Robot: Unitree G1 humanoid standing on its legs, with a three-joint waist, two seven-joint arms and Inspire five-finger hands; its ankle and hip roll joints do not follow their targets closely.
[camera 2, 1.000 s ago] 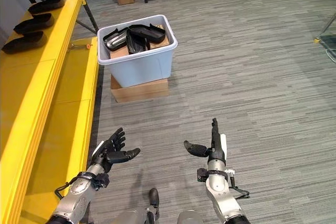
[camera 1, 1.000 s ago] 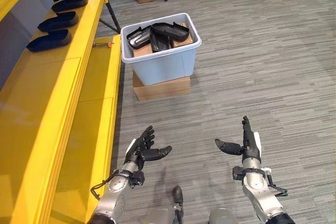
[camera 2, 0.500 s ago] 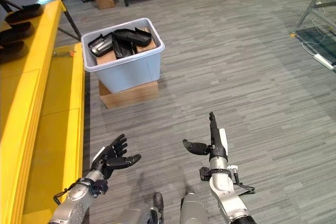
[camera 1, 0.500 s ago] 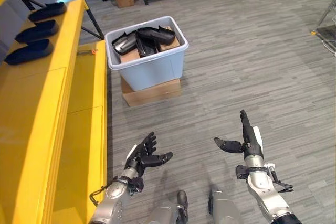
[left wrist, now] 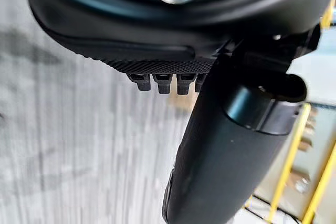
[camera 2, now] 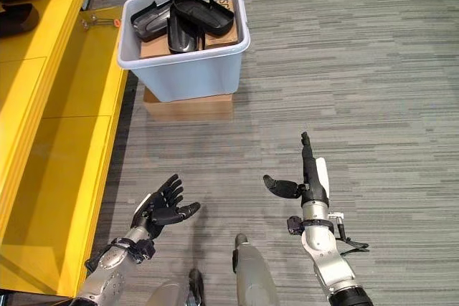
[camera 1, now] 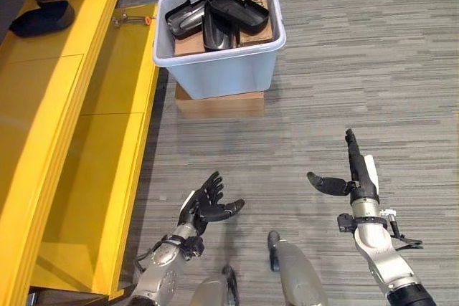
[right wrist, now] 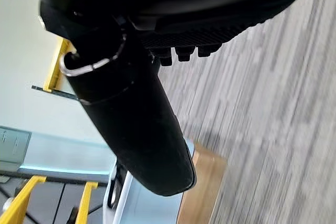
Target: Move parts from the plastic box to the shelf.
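Note:
A pale blue plastic box (camera 1: 224,69) stands on a cardboard carton (camera 1: 219,104) on the floor, beside the yellow shelf (camera 1: 68,127). Several black moulded parts (camera 1: 215,16) lie piled inside it. Three black parts (camera 1: 41,18) rest on the shelf's upper level at the far left. My left hand (camera 1: 206,204) hovers well above the floor with its fingers spread, open and empty. My right hand (camera 1: 353,177) is also open and empty, fingers straight and pointing towards the box, thumb out to the side. Both hands are well short of the box.
Grey striped carpet (camera 1: 358,69) covers the floor to the right of the box. The shelf's lower level (camera 1: 107,177) runs along my left side, its edge close to my left hand. A small orange item (camera 1: 150,21) lies on it near the box.
The camera has moved closer to the box, which now sits higher and larger in view. Both hands stay open and empty in about the same pose.

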